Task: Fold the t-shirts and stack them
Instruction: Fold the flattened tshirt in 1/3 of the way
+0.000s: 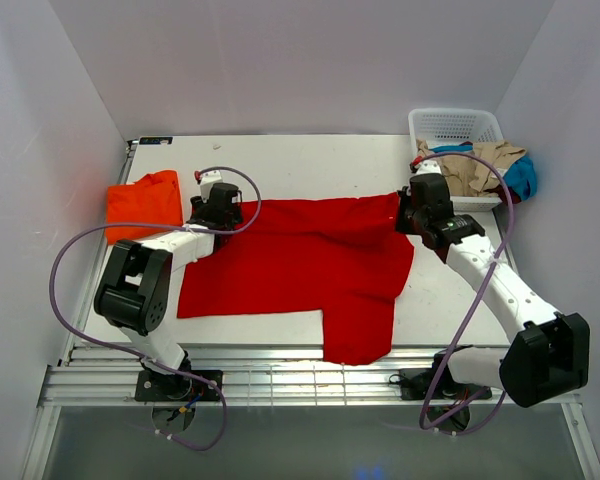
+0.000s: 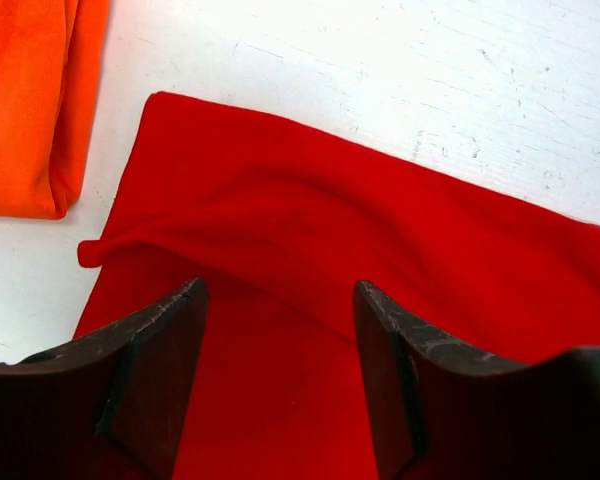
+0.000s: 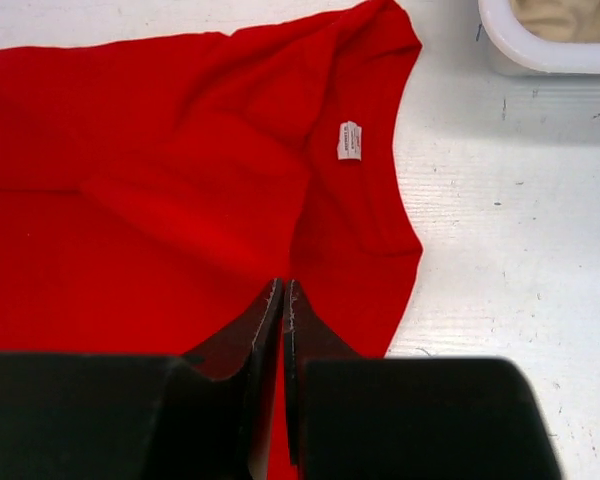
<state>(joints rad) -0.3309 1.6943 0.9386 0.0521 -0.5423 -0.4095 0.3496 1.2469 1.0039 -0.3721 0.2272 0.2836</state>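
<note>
Table (image 1: pixel 310 160) near edge, red shirt (image 1: pixel 300 260) sleeve overhanging

Robot lab booth: plain white walls (image 1: pixel 300 60), aluminium-railed table (image 1: pixel 310 160).

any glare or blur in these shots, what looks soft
Top external: evenly lit, sharp overall, red t-shirt saturated flat. Left wrist: table glares white beside the orange t-shirt, own fingers dark. Right wrist: white label too soft to read.

Bright, even light and soft shadows; the red t-shirt (image 1: pixel 300 255) looks oversaturated, the table (image 2: pixel 380 60) slightly glaring.
</note>
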